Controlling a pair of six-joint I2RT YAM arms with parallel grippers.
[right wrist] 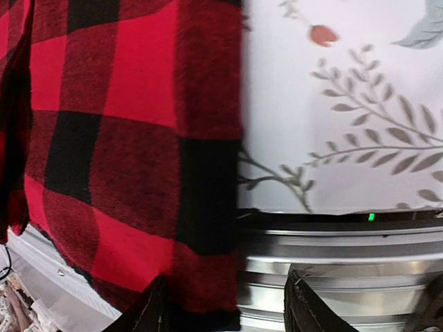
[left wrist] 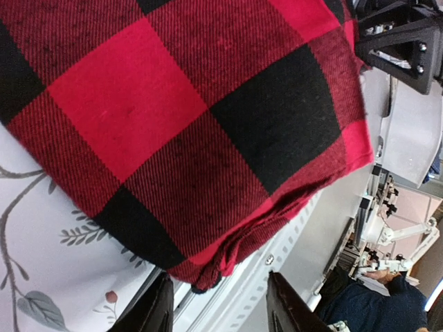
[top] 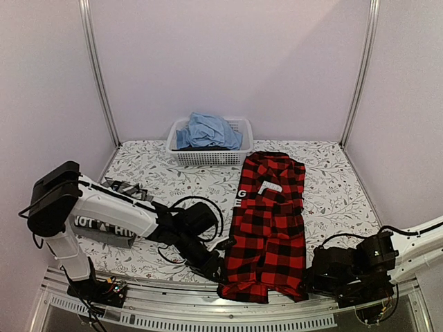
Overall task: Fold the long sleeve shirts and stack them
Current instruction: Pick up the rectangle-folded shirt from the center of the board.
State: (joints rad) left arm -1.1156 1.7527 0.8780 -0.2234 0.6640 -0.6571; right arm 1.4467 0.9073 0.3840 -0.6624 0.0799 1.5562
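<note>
Lying at far left: a dark grey white-lettered shirt [top: 111, 235], folded flat on the floral table cover [top: 332, 187] and partly under the left arm [top: 114, 204]. A black-and-white check shirt [top: 128, 188] sits just behind it.

Left arm: white forearm stretched rightward, low over the table, toward the flannel's near left corner.

Left gripper [top: 216, 266]: fingers [left wrist: 154, 310] set apart, clamping nothing. In the wrist view the flannel's hem corner droops just above the gap between them.

Back centre: a white mesh basket [top: 208, 158] stands against the far wall with blue cloth [top: 208, 130] heaped inside.

Red-and-black flannel [top: 270, 221]: lies lengthwise, right of centre, as a long narrow strip. Its far end is near the basket. Its near hem spills over the table edge onto the metal rail [top: 173, 306].

Flannel up close: several layers show at the hem corner in the left wrist view. In the right wrist view its straight side edge hangs down across the rail.

Right gripper [top: 313, 280]: beside the flannel's near right corner, fingers [right wrist: 304, 308] spread wide. The cloth edge hangs within the gap, next to one finger, and is not pinched.

Right arm [top: 415, 249]: comes in from the right edge, low along the rail.
</note>
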